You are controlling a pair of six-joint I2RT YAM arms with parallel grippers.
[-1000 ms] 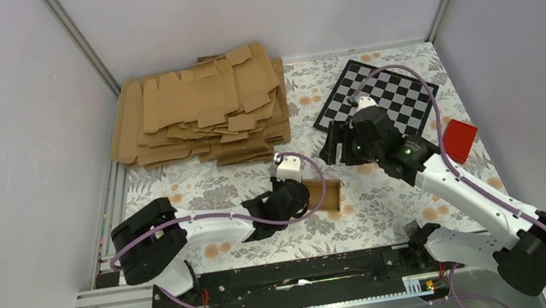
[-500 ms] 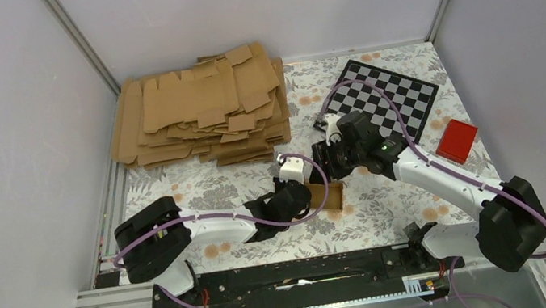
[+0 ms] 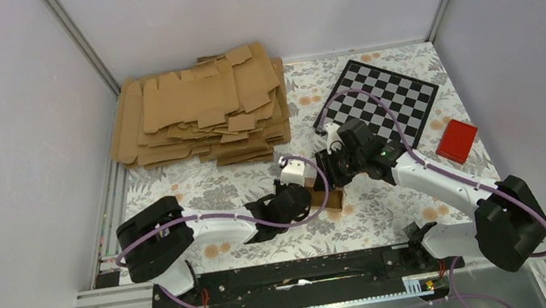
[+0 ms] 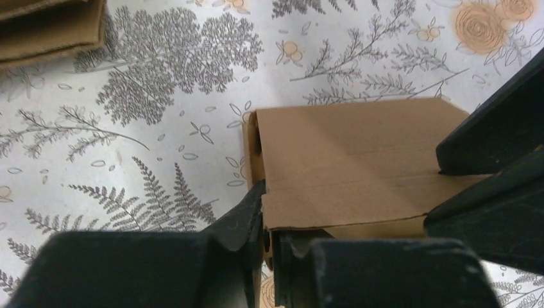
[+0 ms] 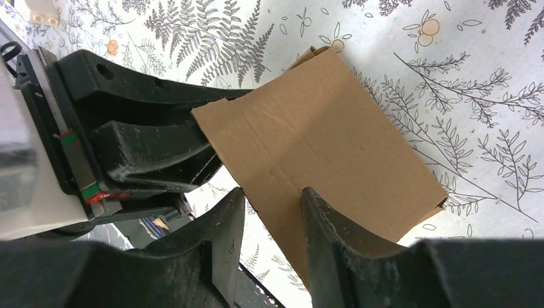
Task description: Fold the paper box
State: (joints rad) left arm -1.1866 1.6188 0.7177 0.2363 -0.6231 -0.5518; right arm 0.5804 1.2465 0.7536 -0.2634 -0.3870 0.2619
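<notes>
The paper box (image 3: 333, 198) is a small brown kraft piece, partly folded, lying on the floral cloth at mid-table. My left gripper (image 3: 307, 196) reaches in from the left and is shut on the box's left edge (image 4: 266, 215); its top panel (image 4: 353, 154) takes up the middle-right of that wrist view. My right gripper (image 3: 335, 174) comes down from the right. Its jaws (image 5: 272, 199) stand apart, straddling the near edge of the box (image 5: 321, 135). One finger (image 5: 321, 218) rests over the top panel and the other finger (image 5: 228, 218) sits just outside the edge.
A big pile of flat cardboard blanks (image 3: 201, 107) lies at the back left. A checkerboard mat (image 3: 396, 95) is at the back right, with a small red block (image 3: 456, 141) beside it. Grey walls close in on three sides.
My right arm has swung left from over the checkerboard down to the box, and its jaws have narrowed. The left gripper has kept its hold and shifted slightly right.
</notes>
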